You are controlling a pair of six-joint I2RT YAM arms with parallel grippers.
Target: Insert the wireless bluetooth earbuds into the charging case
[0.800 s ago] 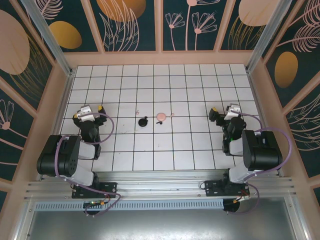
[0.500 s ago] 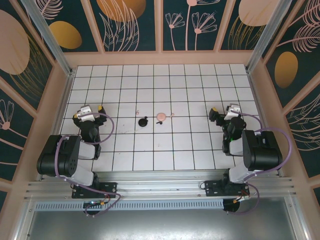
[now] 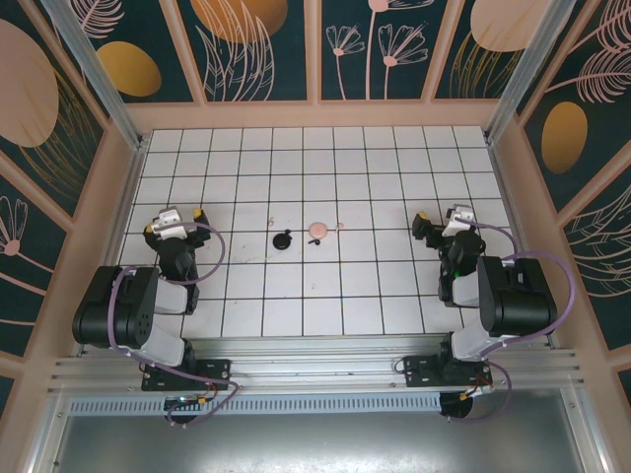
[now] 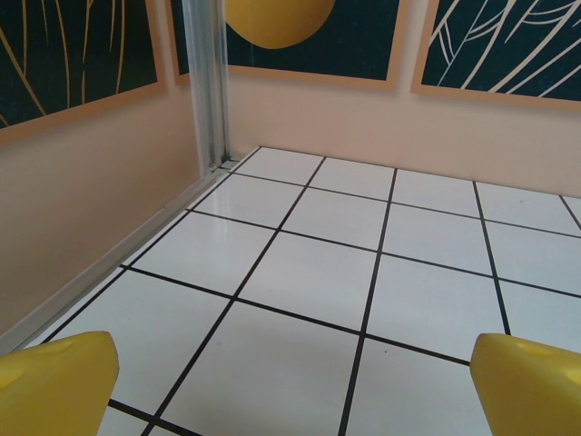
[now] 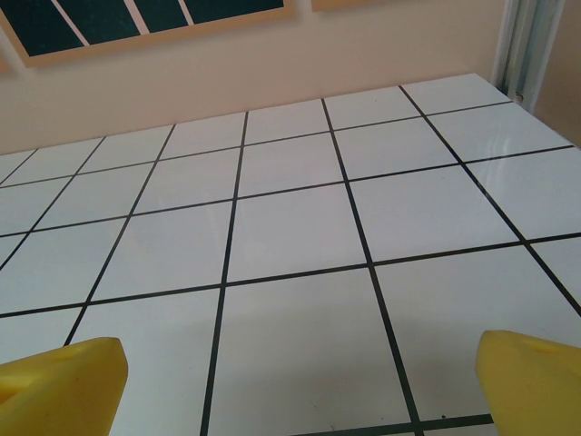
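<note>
We see two small things lying near the middle of the tabletop (image 3: 394,296), just beside each other but not touching: a round pink piece (image 3: 317,231) and, to its left, a black piece (image 3: 283,239). At this size we cannot tell which is the charging case and which an earbud, nor whether anything sits inside either one. Two arms rest low, one at each side of the tabletop, both well apart from the two pieces. The left fingers (image 4: 54,377) are spread wide, with bare white tile between their two yellow tips. The right fingers (image 5: 59,377) are spread just as wide and likewise hold nothing. Set against the views from a moment before, we find nothing moved: both pieces and both arms lie where they were.
</note>
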